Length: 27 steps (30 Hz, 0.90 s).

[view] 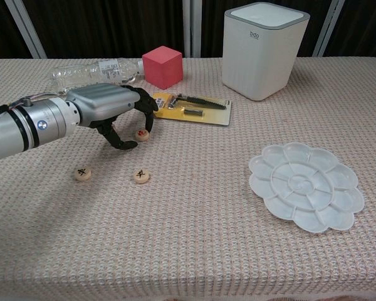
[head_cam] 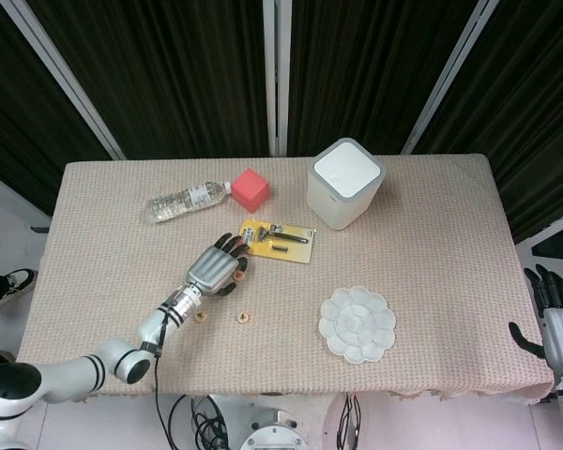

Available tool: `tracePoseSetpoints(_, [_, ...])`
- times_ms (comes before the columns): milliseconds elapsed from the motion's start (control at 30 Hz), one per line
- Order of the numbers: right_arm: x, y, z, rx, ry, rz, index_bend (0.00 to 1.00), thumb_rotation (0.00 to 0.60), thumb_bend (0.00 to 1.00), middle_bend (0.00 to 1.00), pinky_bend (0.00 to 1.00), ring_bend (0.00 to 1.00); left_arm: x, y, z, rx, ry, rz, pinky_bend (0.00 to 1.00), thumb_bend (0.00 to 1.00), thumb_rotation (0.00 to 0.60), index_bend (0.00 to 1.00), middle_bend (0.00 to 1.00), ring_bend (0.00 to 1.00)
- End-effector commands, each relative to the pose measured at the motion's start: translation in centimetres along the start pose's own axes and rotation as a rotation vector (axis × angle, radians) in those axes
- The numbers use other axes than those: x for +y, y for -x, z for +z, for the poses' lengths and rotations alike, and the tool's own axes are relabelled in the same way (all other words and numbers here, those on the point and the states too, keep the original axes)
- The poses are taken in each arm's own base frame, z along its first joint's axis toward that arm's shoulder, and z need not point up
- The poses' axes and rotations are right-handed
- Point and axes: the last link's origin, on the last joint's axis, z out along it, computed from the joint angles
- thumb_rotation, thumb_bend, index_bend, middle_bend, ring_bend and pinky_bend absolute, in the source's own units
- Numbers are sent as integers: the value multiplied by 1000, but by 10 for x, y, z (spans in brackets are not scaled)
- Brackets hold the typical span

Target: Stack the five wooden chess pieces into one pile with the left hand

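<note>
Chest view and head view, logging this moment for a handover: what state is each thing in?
left hand: fingers curled over a red-marked chess piece, grip unclear
two black-marked chess pieces: flat, apart, unstacked
water bottle: lying on its side
white bin: upright, lid closed
palette tray: flat, empty
right hand: off the table, fingers apart
</note>
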Motion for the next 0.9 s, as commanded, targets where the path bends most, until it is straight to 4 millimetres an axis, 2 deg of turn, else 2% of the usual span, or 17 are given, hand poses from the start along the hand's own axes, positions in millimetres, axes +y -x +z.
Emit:
tracePoseSetpoints(33, [0,0,0,-1,1,-1,0,600,240,0,0,0,0,0,0,-1,1,0,42,306,600,422,131,0])
tracePoseSetpoints(900, [0,0,-1,-1,-1,-3,0,600,240,0,0,0,-1,-5,-4,14,7,-10,52,306,600,471,149,0])
